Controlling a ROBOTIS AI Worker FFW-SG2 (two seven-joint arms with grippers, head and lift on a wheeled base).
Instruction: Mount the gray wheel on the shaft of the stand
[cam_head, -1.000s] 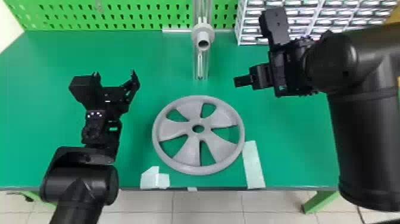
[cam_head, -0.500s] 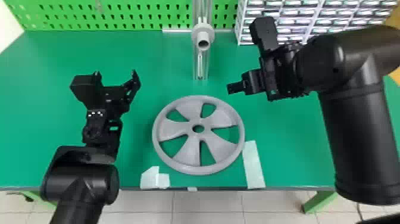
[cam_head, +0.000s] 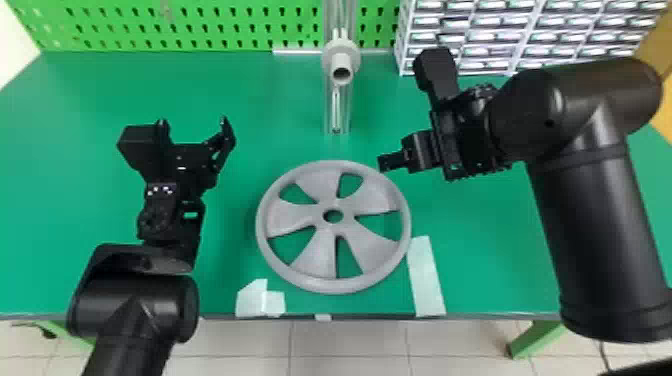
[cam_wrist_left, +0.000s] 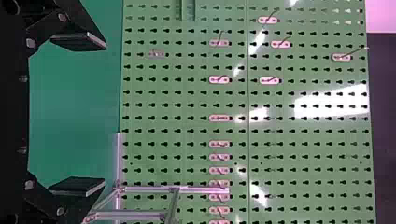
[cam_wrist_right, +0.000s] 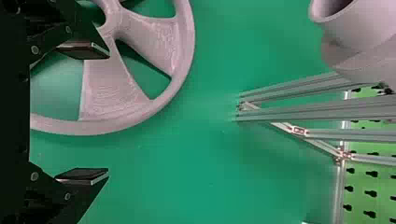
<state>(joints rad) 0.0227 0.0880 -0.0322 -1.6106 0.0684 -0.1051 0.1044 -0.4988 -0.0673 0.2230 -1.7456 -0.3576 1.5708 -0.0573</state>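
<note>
Right pincer (cam_wrist_right: 108, 113): part open, empty, near the wheel's far right edge in head view, not gripping it. Left pincer (cam_head: 193, 121): wide open and empty, over the counter (cam_head: 480, 250) left of the wheel. Wheel (cam_head: 315, 260) lies flat on the counter between the arms, hub hole up, tape (cam_head: 426, 275) by its right side. Stand (cam_wrist_right: 327, 108) is beyond it, shaft (cam_head: 341, 59) bare.

Step in hand, my read: pre-grasp, wheel unmounted. Next: bring the right pincer onto the rim, fingers straddling it, then close. Wheel will need tilting upright later so hub meets shaft; an off-centre grip could let it twist.
</note>
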